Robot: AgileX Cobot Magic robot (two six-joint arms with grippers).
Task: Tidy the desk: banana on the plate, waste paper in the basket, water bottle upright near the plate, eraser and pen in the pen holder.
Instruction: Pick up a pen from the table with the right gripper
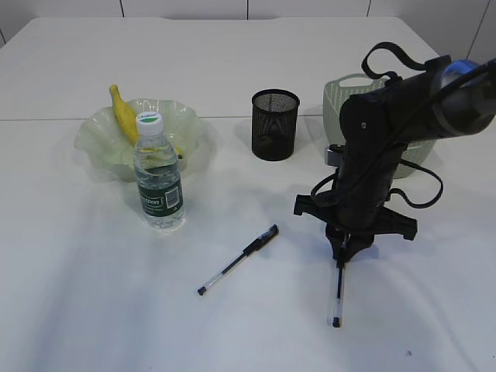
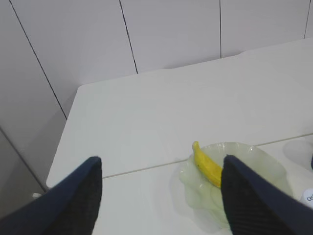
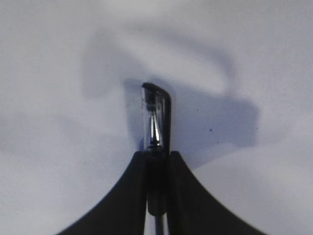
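Observation:
My right gripper (image 1: 339,254) points down at the table right of centre, shut on a clear black-capped pen (image 1: 337,298) whose free end points toward the front edge. In the right wrist view the fingers (image 3: 132,196) clamp the pen (image 3: 155,120) near its grip. A second pen (image 1: 236,260) lies slanted mid-table. The water bottle (image 1: 159,174) stands upright just in front of the pale green plate (image 1: 93,139), which holds the banana (image 1: 124,112). My left gripper (image 2: 161,196) hangs open and empty high up, well short of the plate (image 2: 244,156) and banana (image 2: 208,166). Eraser and waste paper are out of view.
A black mesh pen holder (image 1: 274,124) stands behind the table's middle. A pale green basket (image 1: 353,97) sits at the back right, partly hidden behind my right arm. A table seam runs across the far side.

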